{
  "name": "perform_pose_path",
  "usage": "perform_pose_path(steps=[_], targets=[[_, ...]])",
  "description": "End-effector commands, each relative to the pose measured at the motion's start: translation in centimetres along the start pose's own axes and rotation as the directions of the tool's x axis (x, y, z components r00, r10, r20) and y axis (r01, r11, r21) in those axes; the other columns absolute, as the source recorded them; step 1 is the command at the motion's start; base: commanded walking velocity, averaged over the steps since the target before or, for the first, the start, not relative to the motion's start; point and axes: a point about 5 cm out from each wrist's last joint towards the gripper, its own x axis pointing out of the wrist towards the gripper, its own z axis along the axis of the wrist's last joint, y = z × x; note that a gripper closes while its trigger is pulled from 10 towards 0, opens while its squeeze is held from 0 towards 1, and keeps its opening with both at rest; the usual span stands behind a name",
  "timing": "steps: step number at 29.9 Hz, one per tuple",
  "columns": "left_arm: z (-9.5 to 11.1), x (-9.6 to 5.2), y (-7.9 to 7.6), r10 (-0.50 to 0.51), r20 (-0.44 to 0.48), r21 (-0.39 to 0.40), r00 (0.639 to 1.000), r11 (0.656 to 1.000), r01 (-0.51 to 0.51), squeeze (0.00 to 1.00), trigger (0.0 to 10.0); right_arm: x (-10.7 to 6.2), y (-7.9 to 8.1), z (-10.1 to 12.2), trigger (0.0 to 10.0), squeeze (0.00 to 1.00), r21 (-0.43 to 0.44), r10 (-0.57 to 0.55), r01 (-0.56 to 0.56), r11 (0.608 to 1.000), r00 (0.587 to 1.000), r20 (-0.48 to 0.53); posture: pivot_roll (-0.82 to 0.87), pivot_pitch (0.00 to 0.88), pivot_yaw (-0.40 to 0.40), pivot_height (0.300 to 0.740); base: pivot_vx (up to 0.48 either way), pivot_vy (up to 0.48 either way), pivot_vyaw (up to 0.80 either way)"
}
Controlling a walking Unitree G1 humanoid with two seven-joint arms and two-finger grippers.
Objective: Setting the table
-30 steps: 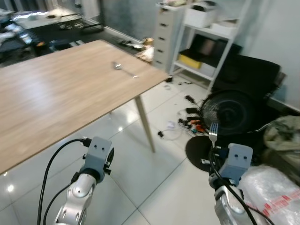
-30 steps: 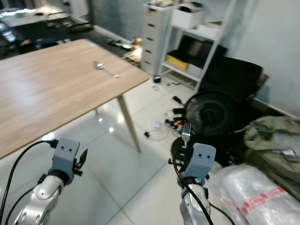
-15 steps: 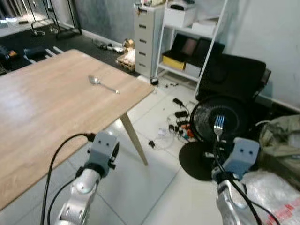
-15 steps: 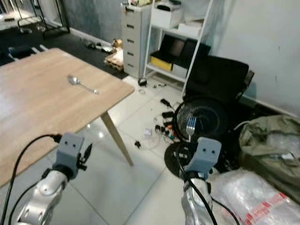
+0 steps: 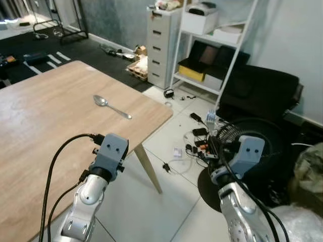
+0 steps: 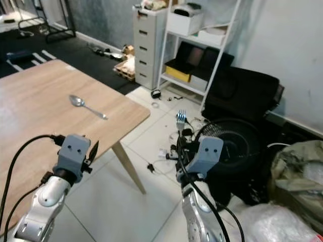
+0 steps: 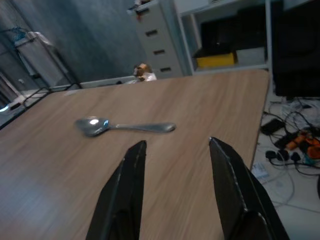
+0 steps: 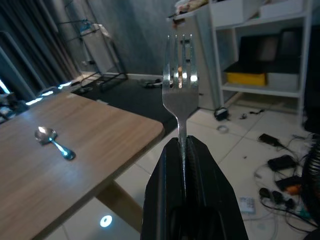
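Now the right pincer [image 8: 182, 145] is clamped tight on the handle of a fork [image 8: 180, 87], which stands upright with its tines up; in the head views it sits right of centre, off the table's corner and above the tiled floor [image 5: 166, 201], in front of a black fan [image 6: 237, 146]. Left of centre, low in the frame, the left pincer [image 7: 175, 150] hovers over the wooden table [image 5: 40, 121] near its edge, its two black fingers [image 7: 131, 165] spread apart and holding nothing. A spoon [image 5: 111, 106] lies flat on the table toward its far corner, ahead of the left pincer and apart from it, bowl pointing away from the corner.
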Motion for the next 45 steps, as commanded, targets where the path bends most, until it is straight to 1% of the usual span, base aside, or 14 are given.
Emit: perform_pose_path(steps=[1, 3, 5, 10, 17, 23, 26, 28, 33, 36, 39, 41, 42, 45], targets=[[-0.1, -0.6, 0.2, 0.024, -0.007, 0.017, 1.000, 1.000, -0.024, 0.00, 10.0, 0.0, 0.6, 0.1, 10.0, 0.00, 0.034, 0.035, -0.035, 0.999, 0.999, -0.005, 0.10, 0.126, 0.069, 0.740, 0.450, 0.000, 0.00], [-0.1, -0.9, 0.4, 0.058, -0.011, 0.018, 0.998, 0.998, -0.058, 0.00, 10.0, 0.0, 1.2, 0.0, 10.0, 0.00, 0.060, 0.073, -0.072, 0.996, 0.997, -0.013, 0.10, 0.127, 0.068, 0.740, 0.454, 0.000, 0.00], [-0.3, -1.7, 0.9, 0.142, -0.043, 0.010, 0.989, 0.990, -0.142, 0.00, 10.0, -0.2, 2.5, -0.1, 10.0, 0.00, 0.107, 0.174, -0.169, 0.980, 0.984, -0.036, 0.11, 0.127, 0.064, 0.740, 0.450, 0.000, 0.00], [-1.1, -2.6, 1.3, 0.206, -0.100, 0.004, 0.973, 0.978, -0.207, 0.00, 10.0, -0.6, 3.8, -0.5, 10.0, 0.00, 0.110, 0.284, -0.276, 0.955, 0.957, -0.067, 0.11, 0.127, 0.048, 0.740, 0.447, 0.000, 0.00], [-1.4, -3.1, 1.9, 0.276, -0.136, 0.009, 0.952, 0.961, -0.277, 0.00, 10.0, -0.4, 4.0, -0.6, 10.0, 0.00, 0.108, 0.296, -0.286, 0.952, 0.952, -0.080, 0.12, 0.122, 0.041, 0.740, 0.397, 0.000, 0.00], [-1.3, -3.4, 1.4, 0.265, -0.149, 0.003, 0.953, 0.964, -0.267, 0.00, 10.0, -0.4, 3.7, -0.9, 10.0, 0.00, 0.095, 0.294, -0.285, 0.954, 0.950, -0.105, 0.12, 0.119, 0.042, 0.740, 0.000, 0.000, 0.00], [-0.3, -3.3, 0.8, 0.150, -0.103, -0.047, 0.983, 0.987, -0.156, 0.00, 10.0, -0.7, 3.5, -1.5, 10.0, 0.00, 0.055, 0.289, -0.284, 0.957, 0.946, -0.147, 0.13, 0.112, 0.046, 0.740, 0.000, 0.000, 0.00], [-0.2, -3.3, 0.7, 0.138, -0.099, -0.051, 0.986, 0.988, -0.143, 0.00, 10.0, -0.7, 3.5, -1.5, 10.0, 0.00, 0.051, 0.288, -0.283, 0.958, 0.946, -0.151, 0.13, 0.112, 0.046, 0.740, 0.000, 0.000, 0.00], [1.0, -3.2, 1.5, 0.003, -0.055, -0.073, 0.998, 0.997, -0.007, 0.00, 10.0, -0.3, 3.6, -2.1, 10.0, 0.00, -0.001, 0.261, -0.266, 0.964, 0.947, -0.189, 0.13, 0.112, 0.046, 0.740, 0.000, 0.000, 0.00], [1.8, -2.9, 2.6, -0.105, -0.043, -0.075, 0.993, 0.992, 0.102, 0.00, 10.0, 0.3, 4.0, -2.5, 10.0, 0.00, -0.006, 0.255, -0.261, 0.965, 0.948, -0.192, 0.16, 0.109, 0.054, 0.740, 0.000, 0.000, 0.00], [1.9, -2.8, 2.9, -0.127, -0.042, -0.078, 0.991, 0.989, 0.123, 0.00, 10.0, 0.4, 4.1, -2.7, 10.0, 0.00, -0.007, 0.253, -0.260, 0.966, 0.948, -0.195, 0.16, 0.109, 0.054, 0.740, 0.000, 0.000, 0.00], [2.0, -2.5, 4.1, -0.235, -0.052, -0.071, 0.971, 0.970, 0.231, 0.00, 10.0, 1.3, 4.3, -3.4, 10.0, 0.00, -0.032, 0.225, -0.237, 0.971, 0.950, -0.218, 0.18, 0.116, 0.058, 0.740, 0.000, 0.000, 0.00], [2.0, -2.5, 4.1, -0.235, -0.052, -0.071, 0.971, 0.970, 0.231, 0.00, 10.0, 1.3, 4.3, -3.4, 10.0, 0.00, -0.032, 0.225, -0.237, 0.971, 0.950, -0.218, 0.18, 0.116, 0.058, 0.740, 0.000, 0.000, 0.00], [1.7, -2.3, 5.6, -0.300, -0.087, -0.020, 0.950, 0.954, 0.299, 0.00, 10.0, 2.3, 4.4, -3.8, 10.0, 0.00, -0.059, 0.200, -0.218, 0.974, 0.953, -0.228, 0.19, 0.125, 0.060, 0.740, 0.000, 0.000, 0.00]])
